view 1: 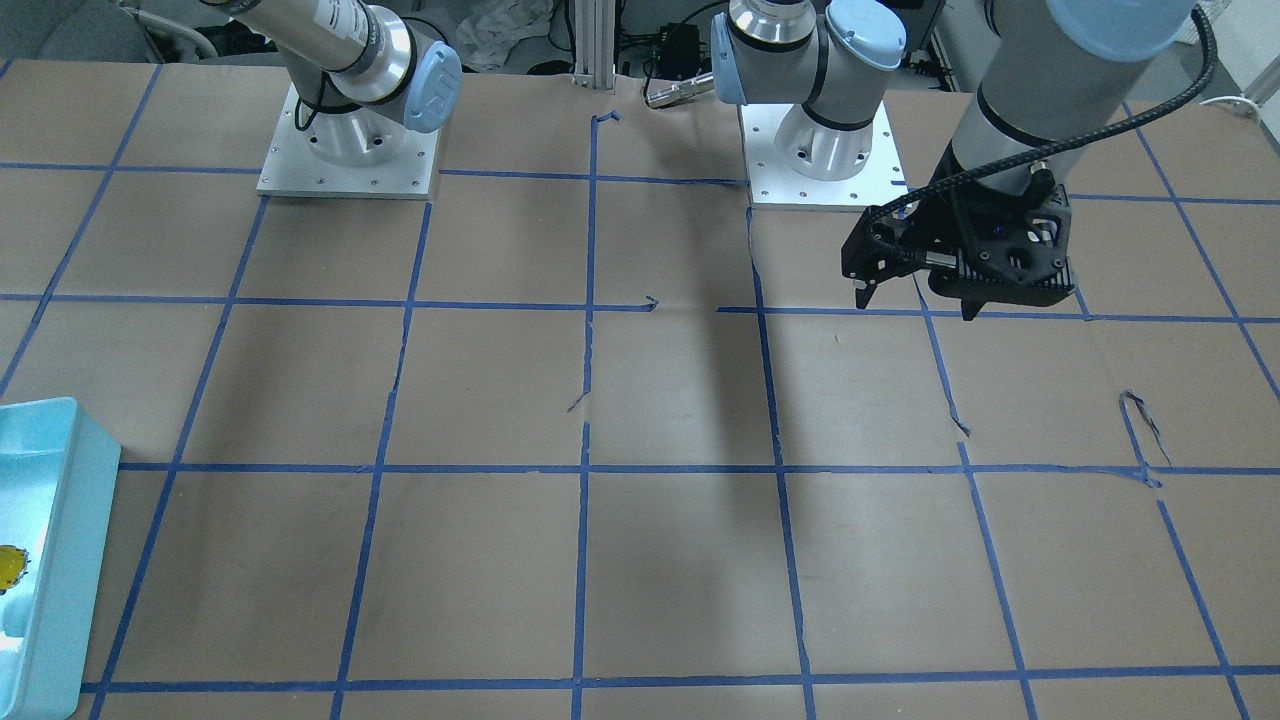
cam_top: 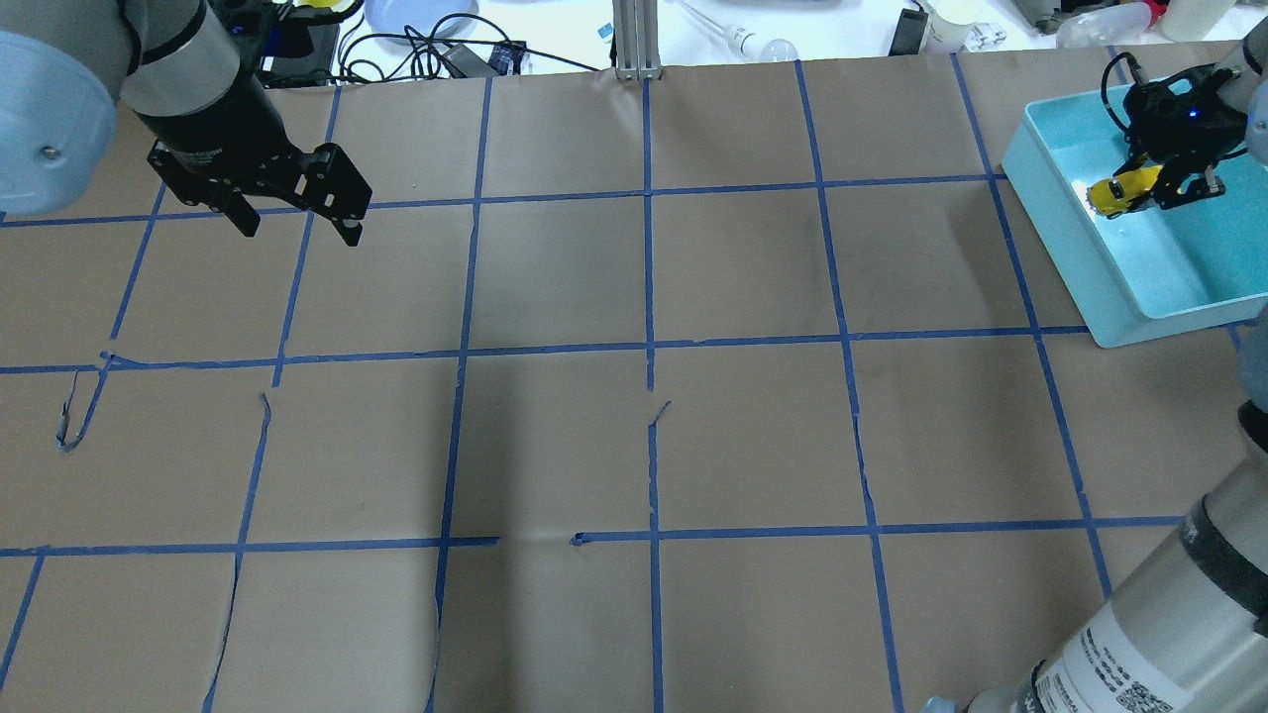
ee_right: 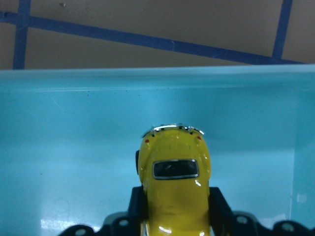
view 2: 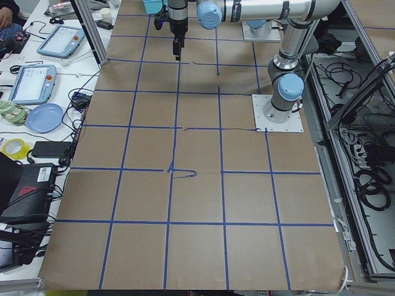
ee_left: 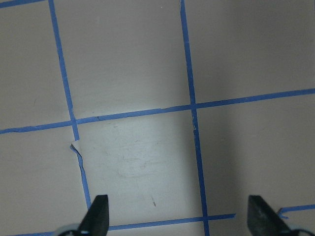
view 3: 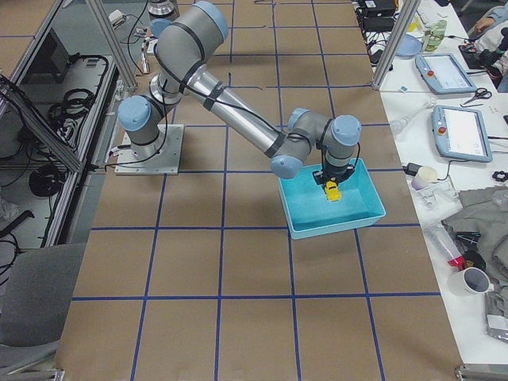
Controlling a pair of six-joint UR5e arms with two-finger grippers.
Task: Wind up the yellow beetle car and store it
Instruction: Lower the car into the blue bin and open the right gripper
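Note:
The yellow beetle car (ee_right: 174,187) sits between my right gripper's fingers (ee_right: 219,206), which are shut on its sides. It is inside the turquoise bin (cam_top: 1050,213), low over the floor; I cannot tell if it touches. The car also shows in the overhead view (cam_top: 1124,188), the right side view (view 3: 332,190) and at the front view's left edge (view 1: 10,567). My right gripper (cam_top: 1154,183) reaches into the bin from above. My left gripper (cam_top: 297,226) is open and empty over bare paper, far from the bin; its fingertips (ee_left: 98,214) stand wide apart.
The table is covered in brown paper with a blue tape grid (cam_top: 649,347), torn in places. The bin stands at the table's edge on my right (view 3: 333,226). Both arm bases (view 1: 350,160) are at the back. Cables and clutter lie beyond the far edge (cam_top: 446,40).

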